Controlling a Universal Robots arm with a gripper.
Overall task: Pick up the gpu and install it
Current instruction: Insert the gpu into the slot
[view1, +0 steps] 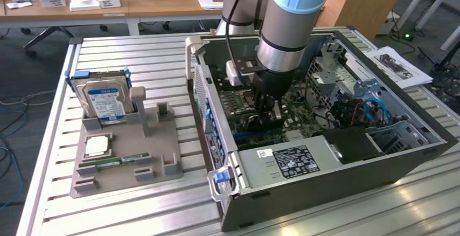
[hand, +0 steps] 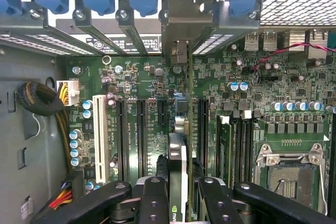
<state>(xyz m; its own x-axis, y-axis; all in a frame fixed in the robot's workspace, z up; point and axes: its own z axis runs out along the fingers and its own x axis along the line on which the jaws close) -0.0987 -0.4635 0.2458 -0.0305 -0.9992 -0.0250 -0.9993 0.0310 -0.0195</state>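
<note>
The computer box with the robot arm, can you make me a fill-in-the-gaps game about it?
1. The gripper holds the gpu over the green ____ inside the computer case.
2. The hard drive in the grey holder has a ____ label.
3. The long white slot on the board stands ____.

Missing words: motherboard; blue; empty

The table (view1: pixel 144 203) is ribbed, shiny metal. The computer case (view1: pixel 402 155) is dull grey metal, the gripper (hand: pixel 178 200) glossy black plastic. The card (hand: pixel 178 166) shows a pale metal edge.
</note>
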